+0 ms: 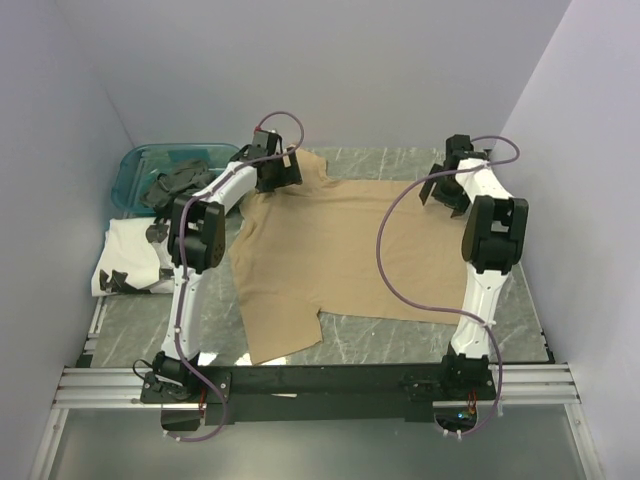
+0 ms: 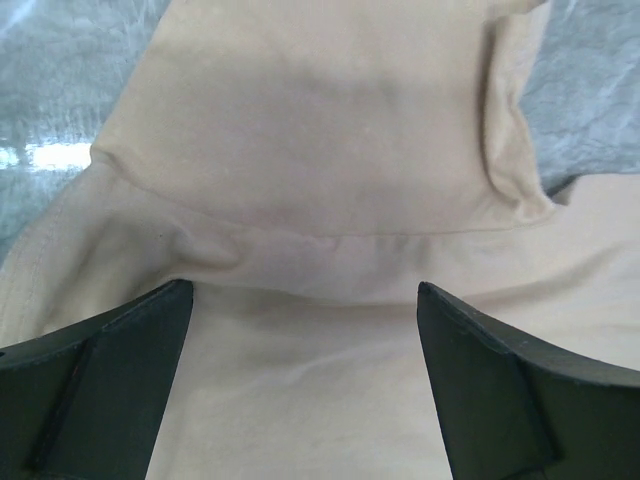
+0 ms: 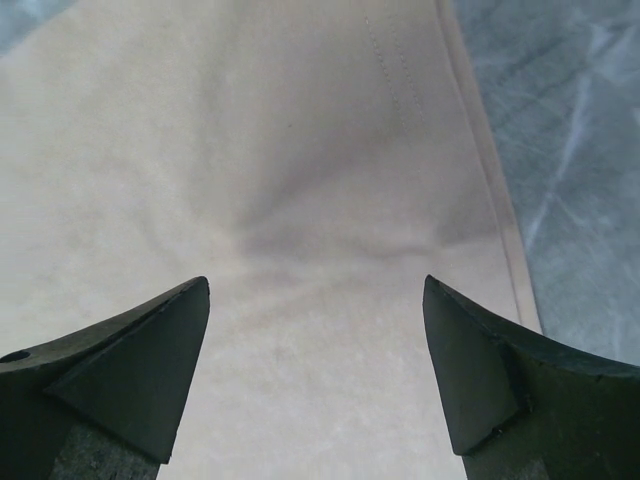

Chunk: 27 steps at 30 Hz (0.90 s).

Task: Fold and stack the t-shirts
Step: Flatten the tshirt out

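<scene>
Overhead view, as I am monitoring it. The grey table [image 1: 520, 320] is carrying the tan t-shirt [image 1: 330, 250], which is lying spread out at centre. The white printed t-shirt [image 1: 130, 250] is lying at 9 o'clock. The teal tub [image 1: 135, 160] is sitting at 10 o'clock, with the dark t-shirts [image 1: 175, 188] draping over its rim. The left gripper [image 2: 305, 300] is standing wide open over the tan shirt's folded-over sleeve at 11 o'clock. The right gripper [image 3: 317, 290] is standing wide open over its stitched edge at 2 o'clock.

1. No text, label, brand, number or sign can be read in any of the three views.
2. The white t-shirt [image 1: 132, 258] at the table's left edge carries a dark print [image 1: 114, 281]; it is too small and crumpled to make out any letters.
</scene>
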Tool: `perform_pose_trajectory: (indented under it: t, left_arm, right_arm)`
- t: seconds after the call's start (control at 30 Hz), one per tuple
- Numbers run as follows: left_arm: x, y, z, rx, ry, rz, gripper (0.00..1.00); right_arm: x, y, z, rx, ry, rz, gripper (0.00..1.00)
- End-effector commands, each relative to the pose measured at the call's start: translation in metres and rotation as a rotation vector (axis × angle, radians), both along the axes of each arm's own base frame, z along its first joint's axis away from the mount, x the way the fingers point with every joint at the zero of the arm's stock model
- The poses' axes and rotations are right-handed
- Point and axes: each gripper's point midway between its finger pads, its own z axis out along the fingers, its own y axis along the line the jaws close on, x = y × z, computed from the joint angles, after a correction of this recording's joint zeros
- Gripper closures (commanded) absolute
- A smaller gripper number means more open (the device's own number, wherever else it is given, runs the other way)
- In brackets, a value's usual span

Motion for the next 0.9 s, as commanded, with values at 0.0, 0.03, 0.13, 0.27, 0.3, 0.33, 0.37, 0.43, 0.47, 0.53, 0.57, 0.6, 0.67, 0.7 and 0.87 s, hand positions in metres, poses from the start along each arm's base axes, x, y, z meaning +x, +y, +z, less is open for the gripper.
perform_pose_trajectory:
  t: [0.0, 0.03, 0.13, 0.27, 0.3, 0.33, 0.37, 0.43, 0.47, 0.53, 0.57, 0.6, 0.67, 0.7, 0.87]
  left_arm:
    - [0.008, -0.003, 0.123, -0.057, -0.228, -0.028, 0.01]
    - [0.003, -0.003, 0.138, -0.069, -0.257, -0.03, 0.01]
    - [-0.037, -0.001, 0.154, -0.081, -0.278, -0.033, 0.01]
    - [-0.103, -0.003, 0.157, -0.101, -0.265, -0.016, 0.01]
    - [-0.116, -0.001, 0.153, -0.111, -0.253, 0.023, 0.01]
    - [-0.138, -0.008, 0.168, -0.138, -0.278, 0.019, 0.0]
    - [-0.161, -0.006, 0.138, -0.141, -0.203, 0.048, 0.0]
    - [-0.197, -0.012, 0.138, -0.16, -0.195, 0.043, 0.0]
    - [-0.22, -0.006, 0.11, -0.126, -0.13, 0.049, 0.01]
    - [-0.254, -0.007, 0.108, -0.132, -0.114, 0.074, 0.01]
    - [-0.279, 0.002, 0.079, -0.107, -0.031, 0.1, 0.0]
    - [-0.294, 0.004, 0.081, -0.129, -0.029, 0.107, 0.0]
    - [-0.333, 0.008, 0.051, -0.116, 0.054, 0.117, 0.0]
    - [-0.35, 0.015, 0.04, -0.087, 0.098, 0.126, 0.01]
    - [-0.419, 0.04, 0.008, -0.018, 0.26, 0.2, 0.01]
  right_arm:
    - [0.004, -0.008, 0.085, -0.027, -0.181, -0.051, 0.07]
    - [-0.002, -0.006, 0.119, -0.027, -0.258, -0.057, 0.07]
    - [-0.032, 0.001, 0.157, -0.011, -0.383, -0.078, 0.06]
    - [-0.086, 0.011, 0.171, 0.021, -0.491, -0.096, 0.05]
    - [-0.102, 0.018, 0.151, 0.053, -0.466, -0.081, 0.05]
    - [-0.115, 0.024, 0.162, 0.071, -0.509, -0.068, 0.05]
    - [-0.124, 0.027, 0.159, 0.087, -0.515, -0.064, 0.05]
    - [-0.145, 0.039, 0.151, 0.141, -0.544, -0.056, 0.05]
    - [-0.151, 0.039, 0.15, 0.146, -0.559, -0.065, 0.05]
    - [-0.163, 0.037, 0.149, 0.145, -0.6, -0.102, 0.02]
    - [-0.166, 0.037, 0.149, 0.147, -0.613, -0.112, 0.01]
    - [-0.17, 0.037, 0.146, 0.151, -0.618, -0.119, 0.01]
    - [-0.174, 0.037, 0.151, 0.148, -0.649, -0.116, 0.01]
    - [-0.175, 0.037, 0.149, 0.141, -0.651, -0.107, 0.01]
    - [-0.181, 0.037, 0.141, 0.131, -0.634, -0.096, 0.01]
